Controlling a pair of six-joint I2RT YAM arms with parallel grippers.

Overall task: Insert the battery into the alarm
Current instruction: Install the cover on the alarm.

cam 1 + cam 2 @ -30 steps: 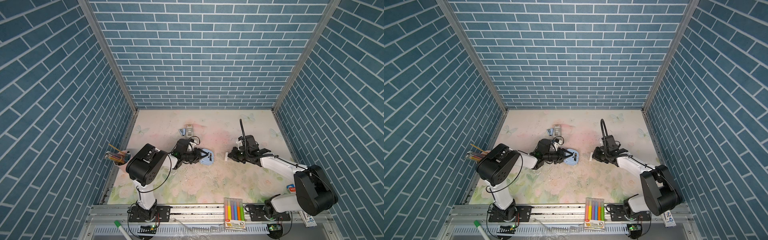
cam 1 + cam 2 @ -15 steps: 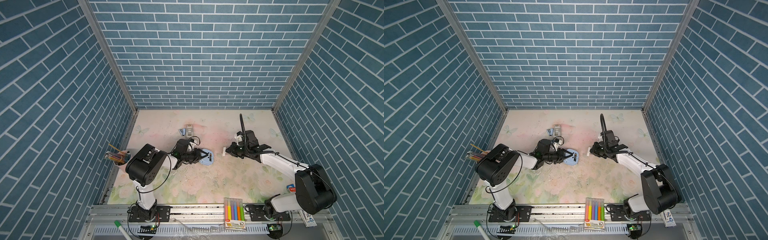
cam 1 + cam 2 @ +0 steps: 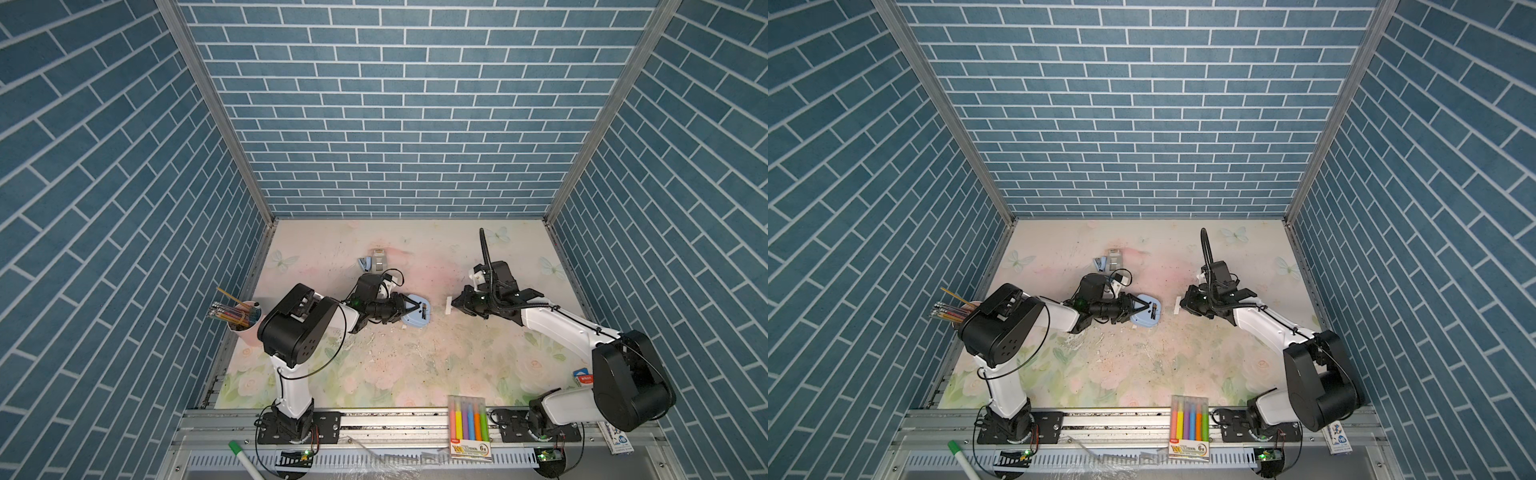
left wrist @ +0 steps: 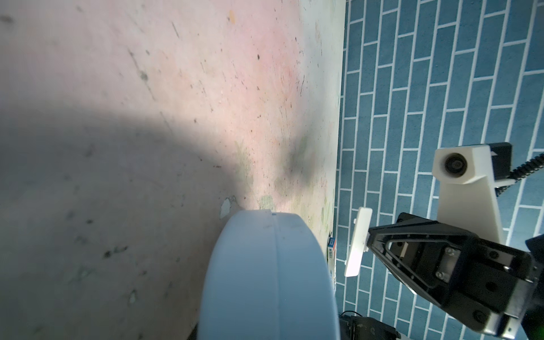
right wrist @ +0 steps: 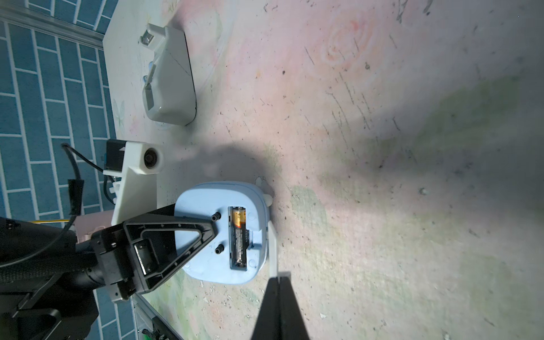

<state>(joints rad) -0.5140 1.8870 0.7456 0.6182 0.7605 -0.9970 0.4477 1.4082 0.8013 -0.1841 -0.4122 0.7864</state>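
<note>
Well, the left gripper [image 3: 409, 309] is squeezed tight onto one side of the blue alarm clock [image 5: 203, 203], near the middle of the table [image 3: 415, 374]. It holds the clock tipped so its back faces the other arm. That makes the slot [image 5: 230, 244] easy to reach. The battery [image 5: 240, 235], black with a gold end, lies inside that slot, and the slot has no lid on it.

The right gripper [image 5: 276, 279] is just beside the clock and, I think, not touching it. Its jaws are pressed together on a thin white piece [image 5: 272, 244], pinched near its middle so both ends stick out free. It looks like the lid for the slot.

So I'd say the battery part is done and the lid goes on next. The lid will have to line up with the slot. A grey box [image 5: 173, 79] sits nearer the back edge, out of the way.
</note>
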